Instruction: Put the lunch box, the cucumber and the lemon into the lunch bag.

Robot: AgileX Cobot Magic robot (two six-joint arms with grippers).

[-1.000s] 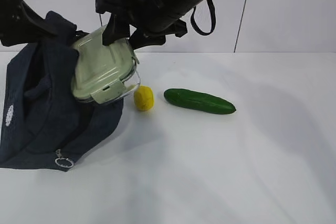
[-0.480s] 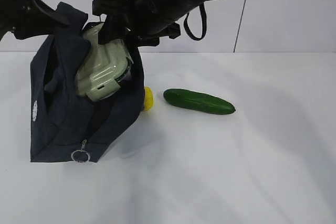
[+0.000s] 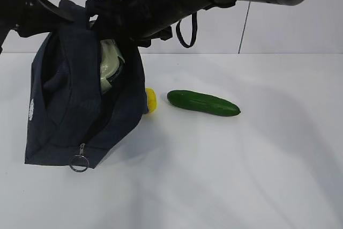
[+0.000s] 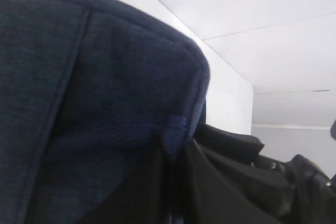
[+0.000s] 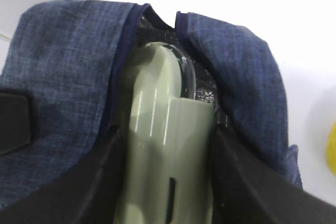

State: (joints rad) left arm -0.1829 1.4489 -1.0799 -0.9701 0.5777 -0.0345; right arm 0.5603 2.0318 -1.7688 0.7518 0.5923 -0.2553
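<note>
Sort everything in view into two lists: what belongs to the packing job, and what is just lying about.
Job:
- pale green-lidded clear lunch box, in the right gripper
- boxy navy fabric lunch bag
- long dark green cucumber
- small yellow lemon

Lying about:
- nothing else on the white table

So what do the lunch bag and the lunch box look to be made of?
Lunch bag: dark navy woven fabric, matte; the weave shows close up, with a metal ring pull on the zipper.
Lunch box: pale green lid, probably smooth plastic with soft highlights; the clear rim could be glass or plastic.
</note>
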